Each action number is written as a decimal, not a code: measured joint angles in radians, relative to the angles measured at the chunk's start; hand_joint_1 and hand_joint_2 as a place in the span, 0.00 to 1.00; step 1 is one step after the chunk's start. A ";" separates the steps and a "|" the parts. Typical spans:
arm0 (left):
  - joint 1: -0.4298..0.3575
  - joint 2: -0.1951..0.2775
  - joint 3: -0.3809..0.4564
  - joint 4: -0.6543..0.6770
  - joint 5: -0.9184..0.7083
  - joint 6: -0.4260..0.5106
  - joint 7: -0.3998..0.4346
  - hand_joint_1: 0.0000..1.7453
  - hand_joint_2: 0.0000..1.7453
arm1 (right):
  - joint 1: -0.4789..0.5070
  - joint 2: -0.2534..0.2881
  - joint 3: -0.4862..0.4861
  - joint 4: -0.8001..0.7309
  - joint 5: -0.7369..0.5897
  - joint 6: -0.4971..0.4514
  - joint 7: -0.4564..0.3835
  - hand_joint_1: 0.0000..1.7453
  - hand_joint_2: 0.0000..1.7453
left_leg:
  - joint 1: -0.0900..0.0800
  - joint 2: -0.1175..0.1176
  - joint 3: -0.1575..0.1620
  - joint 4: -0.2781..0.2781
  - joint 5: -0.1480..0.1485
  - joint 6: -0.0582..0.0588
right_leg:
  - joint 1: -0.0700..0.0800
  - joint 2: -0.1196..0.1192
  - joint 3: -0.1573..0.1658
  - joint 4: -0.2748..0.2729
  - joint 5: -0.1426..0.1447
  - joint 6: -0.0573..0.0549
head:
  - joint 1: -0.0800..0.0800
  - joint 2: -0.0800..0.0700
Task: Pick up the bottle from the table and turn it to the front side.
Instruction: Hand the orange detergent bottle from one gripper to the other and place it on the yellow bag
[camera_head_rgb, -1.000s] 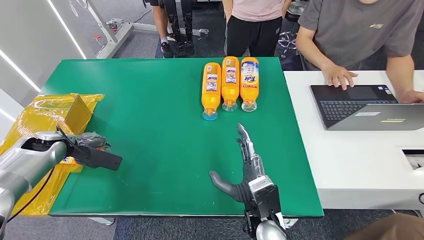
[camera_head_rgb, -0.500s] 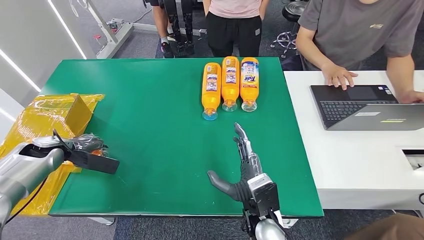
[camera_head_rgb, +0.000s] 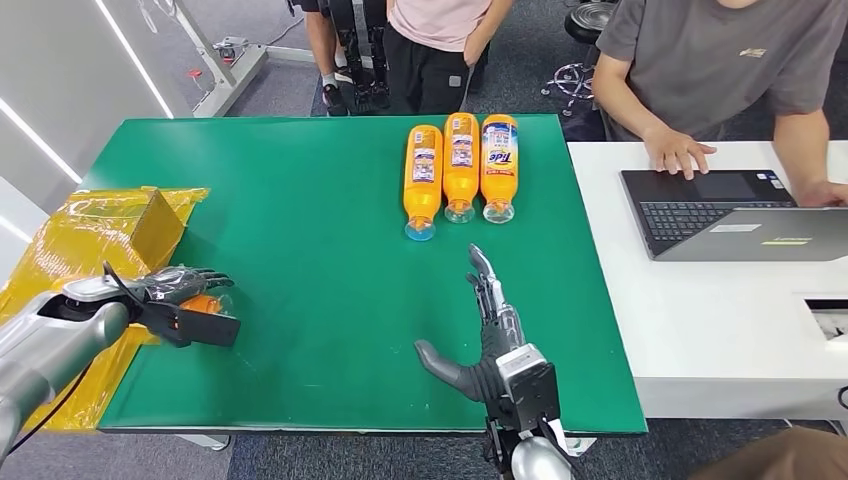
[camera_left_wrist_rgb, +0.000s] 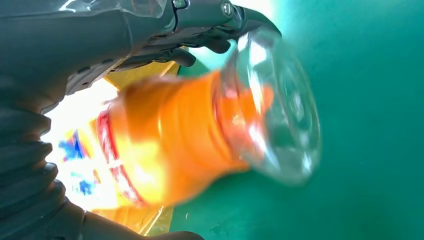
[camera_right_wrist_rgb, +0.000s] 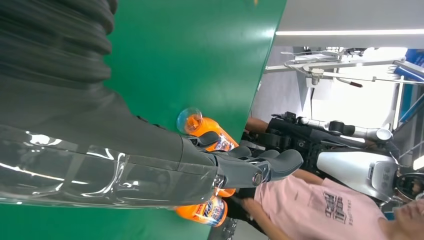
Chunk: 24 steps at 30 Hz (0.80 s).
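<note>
Orange bottle (camera_left_wrist_rgb: 200, 140) gripped by left hand (camera_head_rgb: 178, 285); right hand (camera_head_rgb: 490, 345) spread.

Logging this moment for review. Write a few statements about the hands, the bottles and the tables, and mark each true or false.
1. The left hand holds an orange bottle. True.
2. The right hand grips a bottle. False: it is open over the green table, holding nothing.
3. Three orange bottles lie side by side at the table's far edge. True.
4. A laptop sits on the green table. False: it sits on the white table beside it.
</note>
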 joint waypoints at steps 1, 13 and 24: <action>0.007 0.004 0.000 -0.005 0.002 0.007 0.005 0.00 1.00 | 0.000 0.000 0.000 -0.001 0.000 0.000 0.001 0.00 1.00 | 0.000 0.000 0.000 0.000 0.000 0.000 | 0.000 0.000 0.000 0.000 0.000 0.000 | 0.000 0.000; 0.097 0.081 0.064 -0.132 0.011 0.059 0.065 0.00 1.00 | 0.009 -0.005 -0.001 -0.016 0.006 -0.001 0.007 0.00 1.00 | 0.000 0.001 0.000 0.000 0.000 0.000 | 0.000 0.000 0.000 0.000 0.000 0.000 | 0.000 0.000; 0.204 0.177 0.246 -0.319 -0.016 0.090 0.111 0.00 1.00 | 0.030 -0.011 -0.004 -0.032 0.008 -0.012 0.007 0.00 1.00 | 0.000 0.000 0.000 0.000 0.000 0.000 | 0.000 0.000 -0.001 0.000 0.000 0.000 | 0.000 0.000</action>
